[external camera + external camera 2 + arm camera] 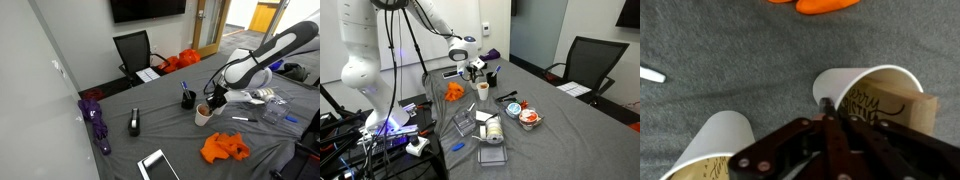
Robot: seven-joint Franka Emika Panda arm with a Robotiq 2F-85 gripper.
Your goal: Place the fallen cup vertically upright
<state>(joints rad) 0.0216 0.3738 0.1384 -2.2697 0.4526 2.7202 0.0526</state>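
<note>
In the wrist view the cup [880, 100] at my gripper is white outside, with a white rim, and tan-brown with dark lettering inside. It is upright, with its mouth up. My gripper [825, 105] has its fingers drawn together on the left edge of the cup's rim. A second, similar paper cup [715, 145] stands at the lower left, apart from the fingers. In both exterior views my gripper [213, 99] [476, 72] hangs just over a paper cup [203, 116] [483, 90] on the grey table. I cannot tell which cup that is.
A small black pen-holder cup [187, 98] [493, 76] stands close behind the gripper. An orange cloth [224, 148] [455, 93] [820, 4] lies near it. A black stapler [134, 122], a tablet [158, 165] and clear plastic containers [490, 150] are spread over the table.
</note>
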